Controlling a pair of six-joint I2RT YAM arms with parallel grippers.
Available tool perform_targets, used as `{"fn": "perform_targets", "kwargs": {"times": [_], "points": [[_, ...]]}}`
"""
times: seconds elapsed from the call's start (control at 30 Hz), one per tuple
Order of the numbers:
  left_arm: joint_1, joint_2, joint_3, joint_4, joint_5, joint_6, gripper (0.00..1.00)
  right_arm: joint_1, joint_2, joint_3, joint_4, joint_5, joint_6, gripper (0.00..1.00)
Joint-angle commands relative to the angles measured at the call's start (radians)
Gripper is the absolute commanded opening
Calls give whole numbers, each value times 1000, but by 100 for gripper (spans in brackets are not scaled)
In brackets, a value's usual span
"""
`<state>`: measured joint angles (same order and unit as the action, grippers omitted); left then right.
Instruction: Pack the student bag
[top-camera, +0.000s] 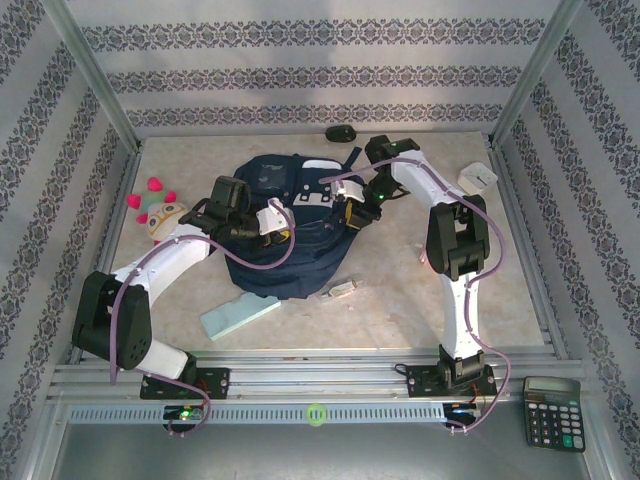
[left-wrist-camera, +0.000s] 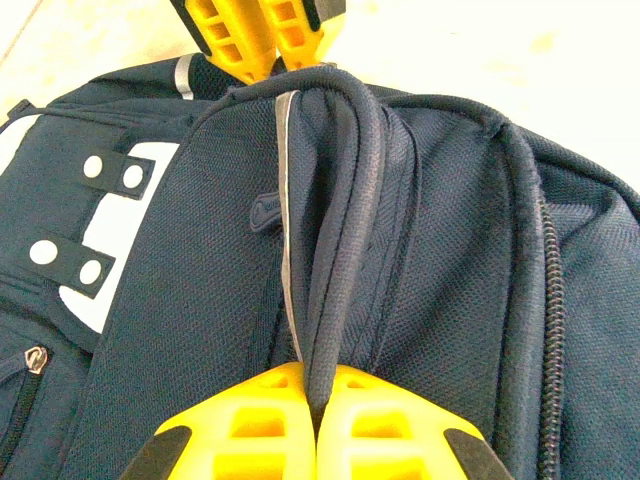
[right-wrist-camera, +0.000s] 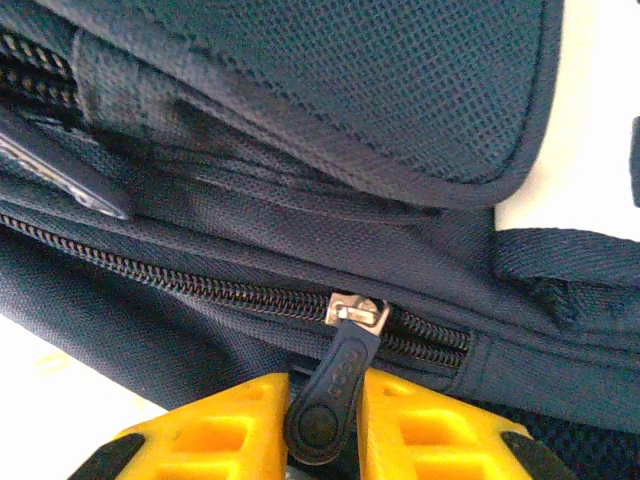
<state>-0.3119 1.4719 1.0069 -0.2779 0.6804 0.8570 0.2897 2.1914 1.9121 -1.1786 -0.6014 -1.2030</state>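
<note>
My left gripper (left-wrist-camera: 316, 405) clenches the student bag (top-camera: 290, 265) at 10 o'clock, my right gripper (right-wrist-camera: 325, 405) pinches its zipper pull (right-wrist-camera: 338, 375) at 2 o'clock; a skewed tug could slip it.

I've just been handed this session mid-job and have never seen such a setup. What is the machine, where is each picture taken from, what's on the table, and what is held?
The machine is a white left arm and right arm, bolted at the near edge of the table. Each ends in a yellow two-fingered tool. One camera looks down from above and behind the arms, and one sits on each wrist.

In the middle lies the large navy-blue fabric backpack. Around it are a plush toy with pink hearts, a pale green flat block, a black computer mouse and a small white box-like item. A black calculator sits off the table, near right.

The left tool is clamped shut on a raised fold of the bag. The right tool has the dark rubbery zipper pull between its fingers, seemingly gripped.
</note>
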Motion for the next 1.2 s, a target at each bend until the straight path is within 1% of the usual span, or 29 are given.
{"fn": "perform_targets", "kwargs": {"times": [0.0,0.07,0.1,0.13,0.17,0.37,0.43,0.5,0.53,0.6,0.7,0.77,0.87,0.97,1.03,1.17], "points": [[9,-14,52,78,41,-1,0,6,37,43,-74,-89,41,22],[8,-14,52,81,40,-6,0,6,39,40,-78,-81,61,24],[8,-15,52,84,41,-8,0,6,40,35,-78,-74,70,29],[7,-15,52,85,41,-10,0,6,39,32,-78,-66,77,37],[7,-13,54,86,41,-10,0,7,41,29,-79,-61,83,40],[5,-14,54,93,38,-18,0,6,61,31,-88,-48,110,41],[3,-15,52,93,36,-18,0,6,71,46,-94,-58,120,36],[0,-16,50,98,17,-24,0,6,77,63,-106,-57,131,26],[-4,-13,50,107,-11,-34,0,4,75,70,-111,-57,137,20],[-16,-4,52,115,-84,-48,0,-2,60,66,-111,-61,151,11],[-48,26,61,124,-251,-66,0,-15,17,43,-102,-80,177,0],[-70,39,63,126,-338,-59,0,-18,-22,13,-77,-90,197,0],[-86,43,52,185,-412,-132,0,-17,-81,-37,-28,-110,233,0],[-97,38,52,223,-435,-220,0,-15,-133,-89,23,-165,267,0],[-111,35,50,233,-446,-237,0,-7,-160,-124,58,-196,295,0],[-133,31,41,257,-434,-272,0,16,-194,-191,103,-209,341,0]]}}
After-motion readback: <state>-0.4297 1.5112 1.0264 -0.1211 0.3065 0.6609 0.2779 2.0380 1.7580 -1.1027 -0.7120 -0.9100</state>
